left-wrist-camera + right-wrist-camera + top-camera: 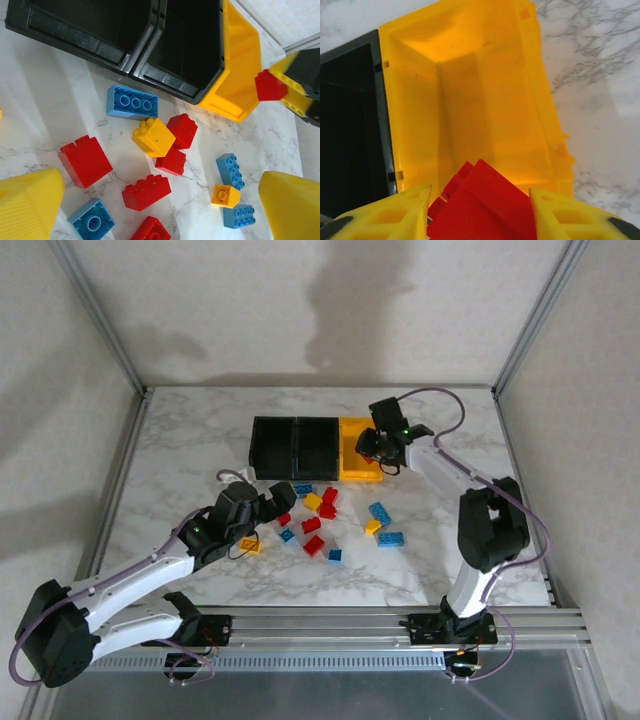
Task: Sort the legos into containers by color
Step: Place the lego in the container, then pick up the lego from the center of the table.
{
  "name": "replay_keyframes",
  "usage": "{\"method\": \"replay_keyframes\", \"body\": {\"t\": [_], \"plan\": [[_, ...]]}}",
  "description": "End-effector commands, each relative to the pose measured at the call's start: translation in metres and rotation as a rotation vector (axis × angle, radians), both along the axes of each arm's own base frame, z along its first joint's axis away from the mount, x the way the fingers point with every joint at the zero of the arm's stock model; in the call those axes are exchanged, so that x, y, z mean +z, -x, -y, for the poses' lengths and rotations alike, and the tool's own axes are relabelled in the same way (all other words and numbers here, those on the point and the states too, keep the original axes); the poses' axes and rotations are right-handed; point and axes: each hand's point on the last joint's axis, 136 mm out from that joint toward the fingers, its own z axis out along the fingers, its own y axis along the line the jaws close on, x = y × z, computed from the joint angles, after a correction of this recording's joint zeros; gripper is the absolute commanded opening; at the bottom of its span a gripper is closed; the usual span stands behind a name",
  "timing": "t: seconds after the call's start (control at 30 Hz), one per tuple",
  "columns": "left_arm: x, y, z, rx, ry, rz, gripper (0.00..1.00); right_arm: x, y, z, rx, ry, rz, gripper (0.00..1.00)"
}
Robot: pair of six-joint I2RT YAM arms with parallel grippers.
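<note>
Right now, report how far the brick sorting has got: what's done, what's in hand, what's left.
Done: nothing visible; the yellow-orange plastic bin and what shows of the two black plastic bins look empty. In hand: the right gripper is shut on a red studded brick at the yellow-orange bin. Left: the loose red, yellow and blue bricks scattered on the marble table, with the open left gripper above them.

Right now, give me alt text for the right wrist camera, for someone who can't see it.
A red lego is pinched between the right arm's yellow fingers, over the open yellow bin, with no bricks visible inside it. A black bin joins its left side, on a white marbled table.
</note>
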Motion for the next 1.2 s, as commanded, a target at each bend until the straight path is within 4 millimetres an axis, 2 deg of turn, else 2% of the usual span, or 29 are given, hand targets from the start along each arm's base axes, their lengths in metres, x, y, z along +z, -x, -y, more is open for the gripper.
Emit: {"method": "replay_keyframes", "body": {"t": [0.0,0.2,0.47,0.6,0.8,0.87,1.0,1.17], "plan": [[0.008,0.003,-0.009,0.029,0.012,-0.002,0.99,-0.004,-0.015,-0.008,0.021,0.029,0.007,0.38],[0.005,0.006,-0.014,0.042,0.009,-0.012,0.99,-0.019,-0.033,-0.019,0.038,0.046,-0.012,0.43],[0.0,0.009,-0.017,0.049,0.008,-0.025,0.99,-0.026,-0.036,-0.022,0.033,0.051,-0.021,0.55],[-0.001,0.01,-0.018,0.048,0.006,-0.028,0.99,-0.021,-0.037,-0.021,0.037,0.056,-0.009,0.63],[-0.004,0.012,-0.018,0.05,0.006,-0.039,0.99,-0.014,-0.038,-0.022,0.042,0.057,0.008,0.63],[-0.004,0.012,-0.018,0.049,0.005,-0.042,0.99,-0.005,-0.038,-0.024,0.047,0.05,0.029,0.62],[-0.008,0.015,-0.022,0.058,-0.012,-0.065,0.97,0.025,-0.03,-0.027,0.072,0.042,0.095,0.63],[-0.014,0.017,-0.026,0.066,-0.043,-0.091,0.95,0.064,0.004,-0.032,0.147,0.013,0.22,0.63]]}}
